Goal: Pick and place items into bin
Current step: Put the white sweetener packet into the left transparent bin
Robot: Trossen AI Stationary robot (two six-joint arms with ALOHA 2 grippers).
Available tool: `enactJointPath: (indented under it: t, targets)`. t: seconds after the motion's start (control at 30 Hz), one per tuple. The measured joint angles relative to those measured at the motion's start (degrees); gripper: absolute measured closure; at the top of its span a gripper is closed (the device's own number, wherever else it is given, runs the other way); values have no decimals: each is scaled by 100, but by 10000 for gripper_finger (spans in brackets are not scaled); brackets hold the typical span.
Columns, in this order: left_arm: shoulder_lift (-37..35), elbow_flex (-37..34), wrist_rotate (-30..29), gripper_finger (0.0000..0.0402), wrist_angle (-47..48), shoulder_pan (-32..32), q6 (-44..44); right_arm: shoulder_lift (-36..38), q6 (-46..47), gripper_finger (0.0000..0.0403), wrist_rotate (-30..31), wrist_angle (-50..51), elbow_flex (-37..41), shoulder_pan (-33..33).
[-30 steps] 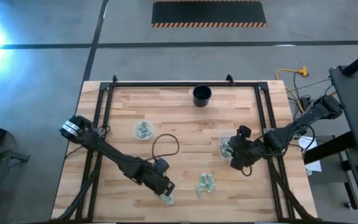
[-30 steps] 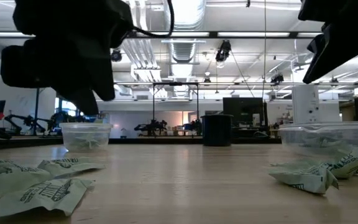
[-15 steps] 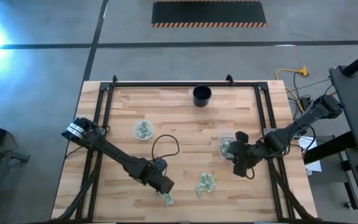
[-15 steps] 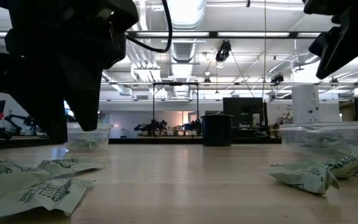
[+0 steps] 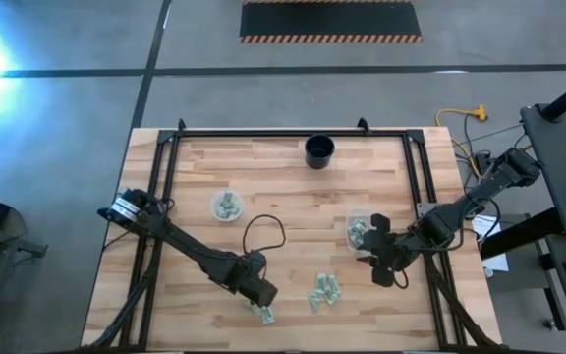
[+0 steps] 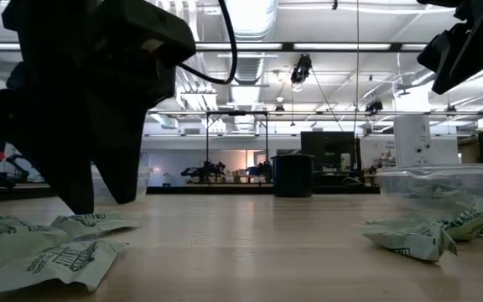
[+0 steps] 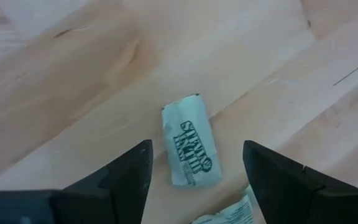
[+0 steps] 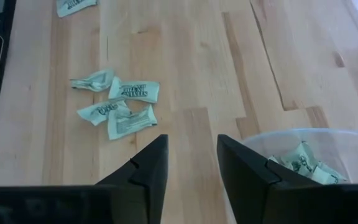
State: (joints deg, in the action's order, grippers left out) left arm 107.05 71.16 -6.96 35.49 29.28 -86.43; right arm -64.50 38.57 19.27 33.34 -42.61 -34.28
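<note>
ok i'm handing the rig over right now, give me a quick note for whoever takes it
Left gripper: open, low over one packet at the table's front edge.
Right gripper: open, empty, beside the right tub.
Done: some packets lie in the right tub and the left tub.
Left: the packet under the left gripper, its neighbours, and the loose cluster at front centre.

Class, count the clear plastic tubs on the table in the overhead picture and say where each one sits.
2. One clear tub sits left of the table's middle, packets inside. The other clear tub sits right of the middle, beside the right gripper, also holding packets. The black cup is not counted.
</note>
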Motion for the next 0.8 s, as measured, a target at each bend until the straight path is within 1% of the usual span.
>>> enactJointPath:
  t: [0.07,0.5,0.63,0.8]
  targets:
    - [37,9,8,169,-120,-4,0,-1,-12,276,-2,-23,0,0]
    - [259,42,170,172,-141,-4,-72,-1,-125,279,-30,-182,0,-8]
    - [259,44,172,200,-49,-4,-70,-14,-134,287,-154,-517,7,-73]
    - [262,9,172,257,11,-4,38,-191,-159,296,-446,-1046,39,-176]
